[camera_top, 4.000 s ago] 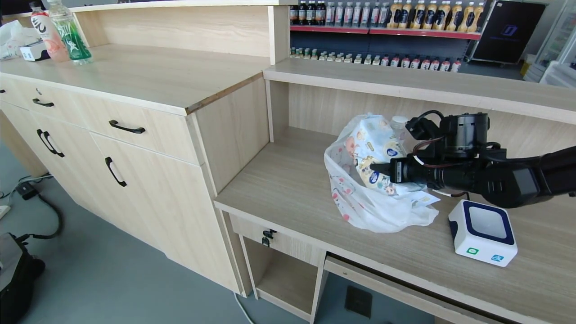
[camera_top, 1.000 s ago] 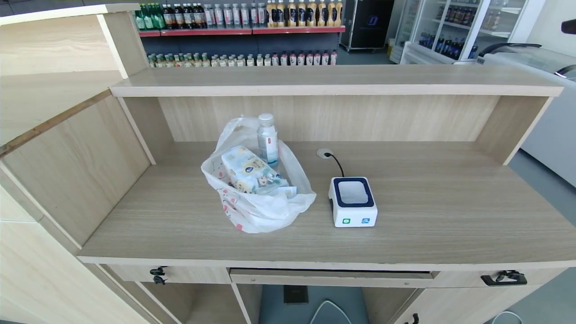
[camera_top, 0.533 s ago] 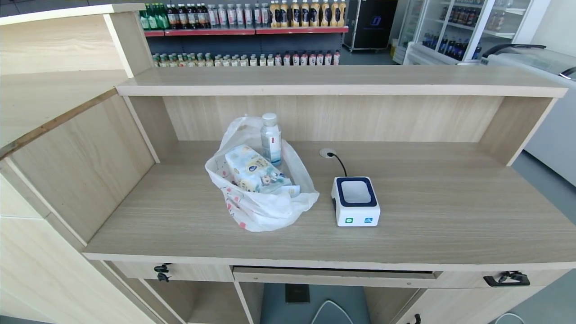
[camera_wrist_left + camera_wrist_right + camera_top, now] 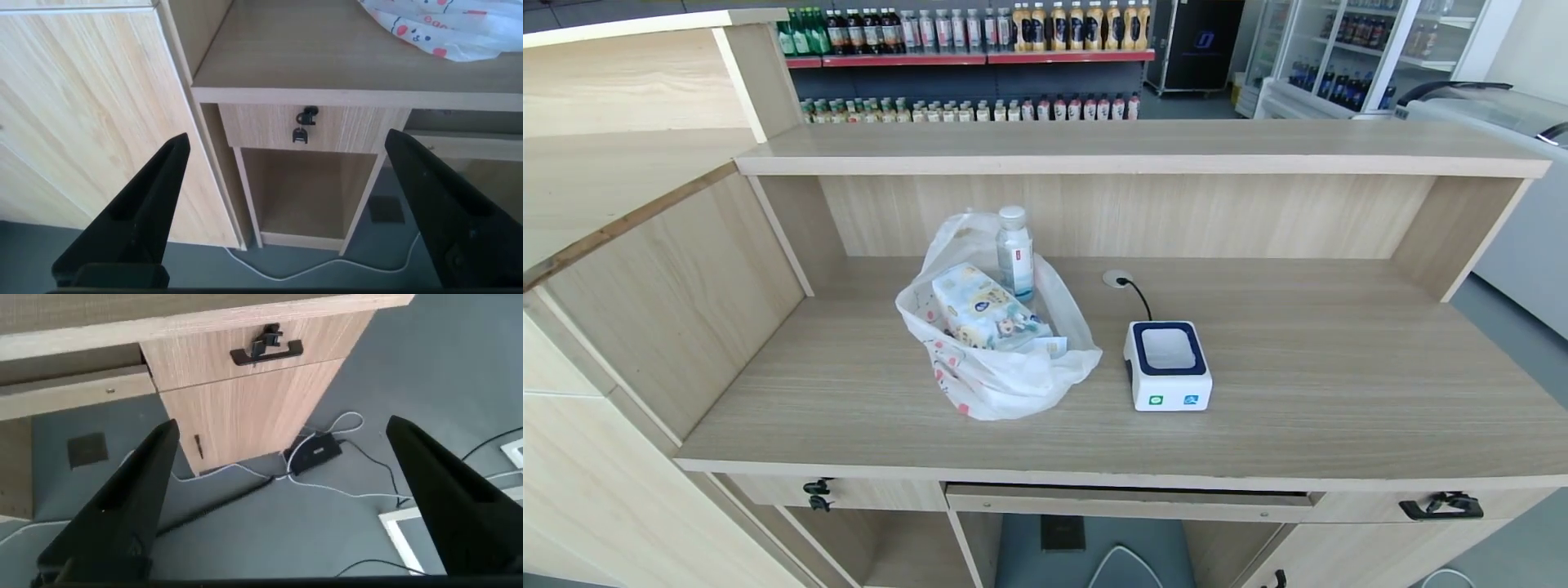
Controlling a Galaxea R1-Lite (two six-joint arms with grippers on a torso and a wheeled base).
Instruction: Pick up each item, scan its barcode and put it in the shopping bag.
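Observation:
A white printed shopping bag [image 4: 1005, 380] lies open on the wooden desk [image 4: 1298, 367], left of centre. Inside it a patterned tissue pack [image 4: 982, 313] lies tilted, and a clear bottle [image 4: 1015, 251] stands upright at the bag's back. A white scanner [image 4: 1168, 365] with a dark-rimmed window sits just right of the bag, apart from it. My left gripper [image 4: 282, 216] hangs open below the desk's front left edge, with a corner of the bag [image 4: 425, 28] above it. My right gripper [image 4: 282, 510] is open and holds nothing, low in front of the desk's right drawer.
A raised shelf [image 4: 1143, 151] overhangs the back of the desk, and a tall side panel [image 4: 678, 302] closes its left. A keyed drawer [image 4: 304, 129] and a drawer handle [image 4: 265, 347] sit under the front edge. Cables [image 4: 327, 453] lie on the floor.
The head camera has swung from the left counter to face the desk. The right arm, at the bag four seconds ago, has drawn back off the desk top. Nothing on the desk has moved in the last half second.

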